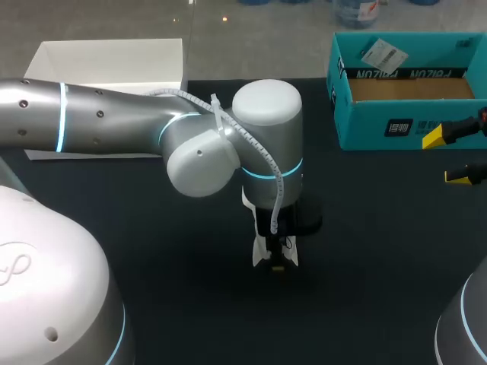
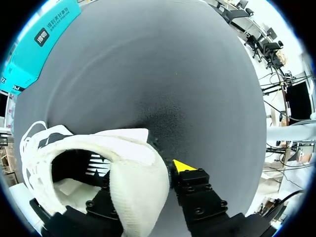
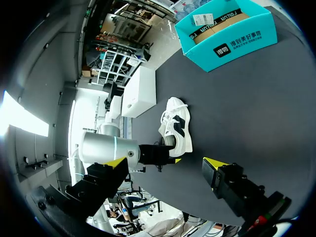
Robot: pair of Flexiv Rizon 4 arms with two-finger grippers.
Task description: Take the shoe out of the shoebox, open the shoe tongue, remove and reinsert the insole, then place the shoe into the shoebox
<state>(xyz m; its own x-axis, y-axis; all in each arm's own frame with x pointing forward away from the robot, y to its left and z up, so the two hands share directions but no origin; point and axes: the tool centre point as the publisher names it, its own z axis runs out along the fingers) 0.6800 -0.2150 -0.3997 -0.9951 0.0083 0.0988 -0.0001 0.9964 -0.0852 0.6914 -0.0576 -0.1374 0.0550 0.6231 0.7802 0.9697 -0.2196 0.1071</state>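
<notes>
At the upper left of the head view, a white box (image 1: 106, 61) on the far side of the black table (image 1: 380, 258); just in front of it, the big silver left arm (image 1: 114, 114), in from the left edge and out to the middle of the frame; bent straight down there, with the left gripper (image 1: 274, 257) pointing at the table; under it, only small white bits of the shoe (image 1: 261, 249), the rest hidden by the wrist.

From the left wrist, a close look into the shoe's opening, facing up at the camera; clamped on the back of the shoe; one finger down inside, the other finger (image 2: 195, 192) outside with its yellow tip (image 2: 182, 166) against the heel; heel wall pinched between the two; white laces (image 2: 32, 143) at the shoe's other end.

From the right wrist, the whole shoe out on the table, white with black marks on its side, heel in the left gripper, toe end toward the teal box, well apart from it.

At the upper right of the head view, the teal shoebox (image 1: 380, 125), open on top, brown inside, with a white tag (image 1: 378, 53) on its back flap.

At the right edge, just below the shoebox, the right gripper (image 1: 449, 157); two yellow tips spread wide apart; up off the table, near the shoebox's front wall, far from the shoe.
</notes>
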